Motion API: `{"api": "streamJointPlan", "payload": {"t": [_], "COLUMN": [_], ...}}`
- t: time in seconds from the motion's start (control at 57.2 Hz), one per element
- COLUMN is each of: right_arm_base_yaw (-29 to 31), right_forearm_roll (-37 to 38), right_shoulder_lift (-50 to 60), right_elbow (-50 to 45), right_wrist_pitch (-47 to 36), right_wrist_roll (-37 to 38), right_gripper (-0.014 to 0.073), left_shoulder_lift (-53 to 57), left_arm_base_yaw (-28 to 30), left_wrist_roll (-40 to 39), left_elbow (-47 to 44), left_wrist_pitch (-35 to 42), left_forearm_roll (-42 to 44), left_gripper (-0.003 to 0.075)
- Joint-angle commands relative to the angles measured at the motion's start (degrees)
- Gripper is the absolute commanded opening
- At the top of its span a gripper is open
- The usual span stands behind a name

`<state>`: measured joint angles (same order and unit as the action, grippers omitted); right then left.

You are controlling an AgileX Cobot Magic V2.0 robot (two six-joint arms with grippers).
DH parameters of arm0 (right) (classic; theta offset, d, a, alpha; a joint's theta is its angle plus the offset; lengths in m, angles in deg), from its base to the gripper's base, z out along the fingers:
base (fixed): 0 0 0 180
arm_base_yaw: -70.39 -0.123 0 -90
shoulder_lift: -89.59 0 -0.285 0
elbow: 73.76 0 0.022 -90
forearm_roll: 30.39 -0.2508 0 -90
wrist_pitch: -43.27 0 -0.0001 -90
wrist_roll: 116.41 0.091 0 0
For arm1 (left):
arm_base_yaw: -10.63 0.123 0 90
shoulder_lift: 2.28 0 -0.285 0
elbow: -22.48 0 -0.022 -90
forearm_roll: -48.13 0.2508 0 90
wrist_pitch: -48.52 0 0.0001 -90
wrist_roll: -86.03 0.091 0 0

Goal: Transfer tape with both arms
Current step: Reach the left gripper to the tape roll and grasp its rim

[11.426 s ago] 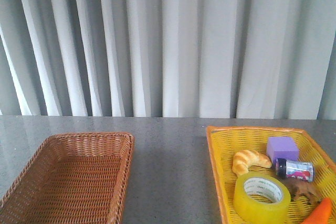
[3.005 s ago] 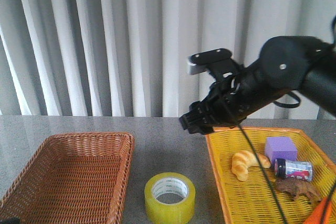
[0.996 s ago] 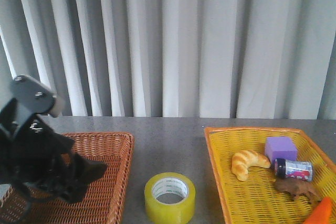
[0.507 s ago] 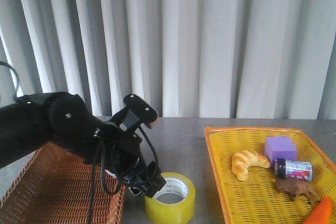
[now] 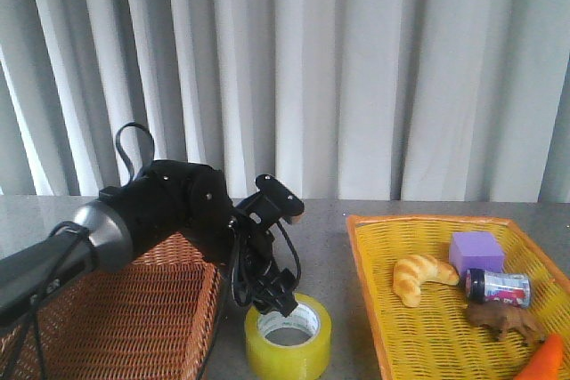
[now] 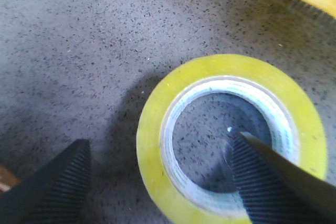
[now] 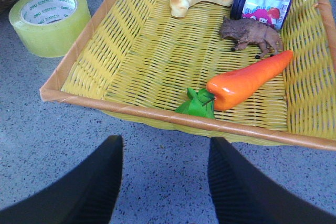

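Observation:
The tape (image 5: 267,355), a wide yellow roll with a white printed core, lies flat on the grey table between the two baskets. My left arm reaches over it from the left. My left gripper (image 5: 278,302) is open at the roll's far-left rim. In the left wrist view the gripper (image 6: 160,142) straddles the wall of the tape (image 6: 226,65): one finger (image 6: 58,182) is outside the roll, the other (image 6: 273,182) is over the hole. My right gripper (image 7: 163,148) is open and empty over bare table in front of the yellow basket; the tape (image 7: 42,38) also shows there. The right arm is out of the front view.
A brown wicker basket (image 5: 107,309) stands left of the tape. A yellow basket (image 5: 365,282) on the right holds a croissant (image 5: 423,275), a purple block (image 5: 476,251), a small can (image 5: 499,287), a brown toy animal (image 5: 503,319) and a carrot (image 7: 247,80). Grey curtains hang behind.
My left arm has swung right from over the brown basket and brought its open gripper over the tape. The right arm left the front view earlier. The tape has moved from the yellow basket to the table.

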<state>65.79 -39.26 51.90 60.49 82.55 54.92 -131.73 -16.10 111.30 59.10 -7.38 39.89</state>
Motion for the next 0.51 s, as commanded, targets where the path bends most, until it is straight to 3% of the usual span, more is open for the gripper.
{"api": "streamJointPlan", "payload": {"t": [0.0, 0.349, 0.489], "right_arm_base_yaw": [0.3, 0.3, 0.3], "right_forearm_roll": [-0.4, -0.4, -0.4], "right_shoulder_lift": [-0.3, -0.3, -0.3], "right_elbow": [1.4, 1.4, 1.4], "right_wrist_pitch": [-3.5, -3.5, -3.5], "right_wrist_roll": [0.0, 0.0, 0.0], "right_gripper": [0.0364, 0.0364, 0.0364], "left_shoulder_lift": [0.1, -6.9, -7.2], "left_arm_base_yaw": [-0.4, -0.4, -0.4], "left_wrist_roll": [-0.7, -3.8, -3.9], "left_elbow": [4.9, 10.5, 10.4], "left_wrist_pitch": [0.6, -2.0, -3.6], "left_forearm_roll": [-0.6, 3.4, 3.3], "left_gripper": [0.0524, 0.0524, 0.0479]}}
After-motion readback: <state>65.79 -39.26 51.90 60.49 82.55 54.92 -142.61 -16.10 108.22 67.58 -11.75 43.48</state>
